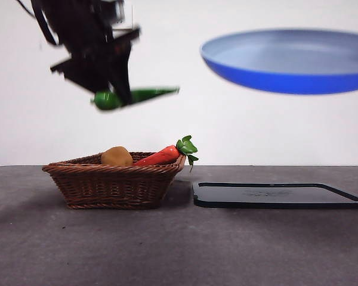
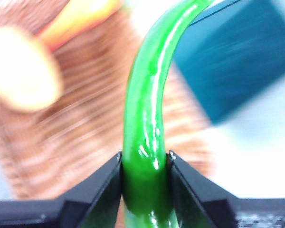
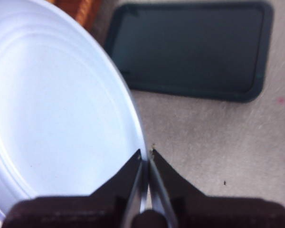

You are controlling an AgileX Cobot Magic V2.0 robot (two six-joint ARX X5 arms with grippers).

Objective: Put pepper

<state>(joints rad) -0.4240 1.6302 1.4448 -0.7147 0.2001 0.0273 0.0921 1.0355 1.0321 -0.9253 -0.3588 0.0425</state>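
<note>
Holding the pepper [image 1: 134, 97] aloft, the left gripper [image 1: 120, 95] has its jaws clamped on the thicker stem end, so that the slim tapered tip projects sideways beyond the jaws toward the blue plate [image 1: 286, 62]. Directly beneath this gripper sits the wicker basket [image 1: 110, 182], containing a potato [image 1: 116, 156] and a carrot [image 1: 161, 156]. The right gripper [image 3: 146, 159] pinches the plate's rim between nearly closed jaws and carries the plate in the air; below it lies a dark tray [image 1: 274, 195] on the table [image 1: 179, 250]. In the left wrist view, the pepper [image 2: 147, 123] curves away from the jaws, glossy and firmly seated between them. Progress, as judged: the pepper is already lifted clear of the basket and the plate is raised to meet it. Remaining: carrying the pepper across the gap, well apart at present, and releasing it onto the plate.
</note>
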